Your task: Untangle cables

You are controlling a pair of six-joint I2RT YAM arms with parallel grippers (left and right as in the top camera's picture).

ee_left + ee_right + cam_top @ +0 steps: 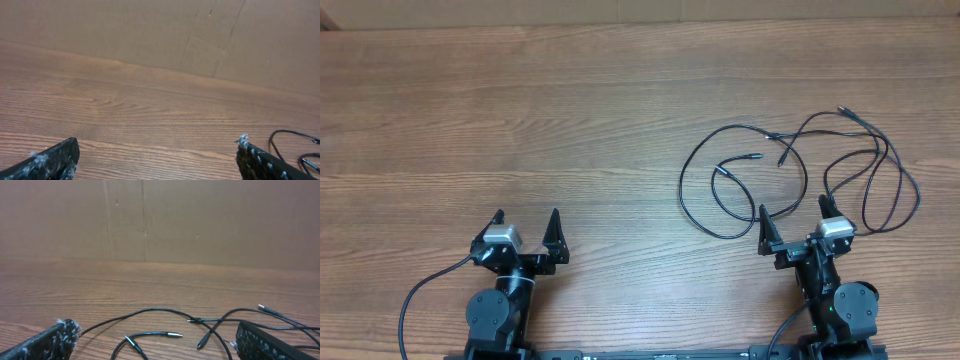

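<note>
Cables point(775, 135): thin black cords in loose overlapping loops on desk point(520, 100), right half, just ahead of right claw point(792, 207). Likely light, limp, slippery; would drag neighbours when pulled. Best hold judged near free plug end point(757, 155), clear of crossings. Right claw spread, empty. Left claw point(527, 215) spread, empty, well apart from cords. No containers in view.
</note>
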